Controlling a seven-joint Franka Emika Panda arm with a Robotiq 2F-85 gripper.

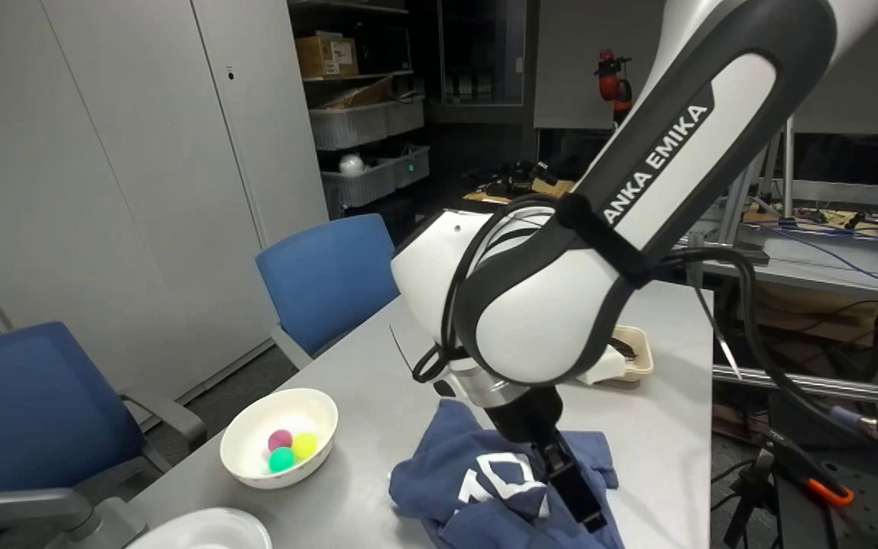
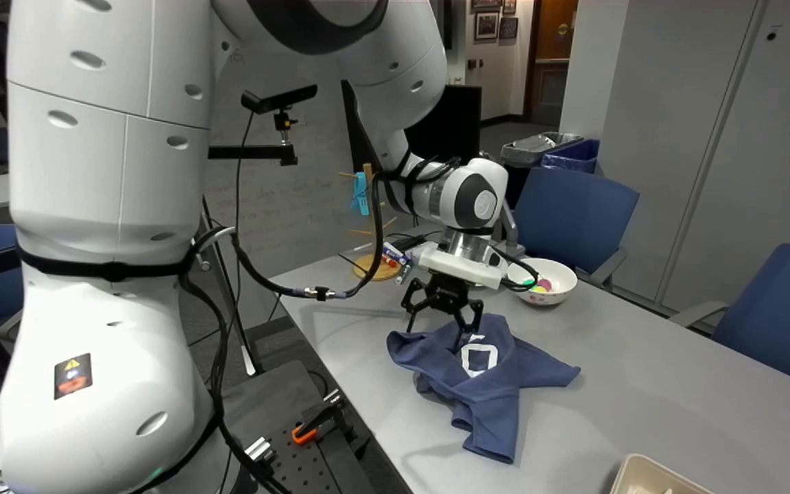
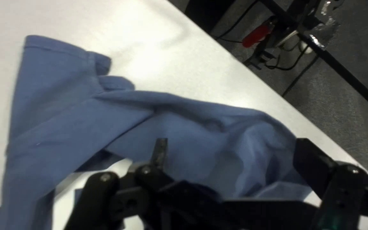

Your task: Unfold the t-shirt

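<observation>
In an exterior view, a crumpled blue t-shirt [image 2: 494, 401] is laid on the grey worktop [image 2: 655, 391], its white print [image 2: 493, 357] partly exposed. The pincer [image 2: 435, 337] is held over it, jaws spread; whether contact is made cannot be told. Beyond the t-shirt, coloured balls [image 2: 544, 284] are held in a white bowl [image 2: 564, 275].

gripper [image 3: 232, 143] is black | shirt [image 2: 491, 405] beneath jaws is blue, white-printed | bowl [image 1: 254, 431] apart from jaws: white, flecked | balls [image 1: 286, 454] inside: pink, yellow, green
</observation>
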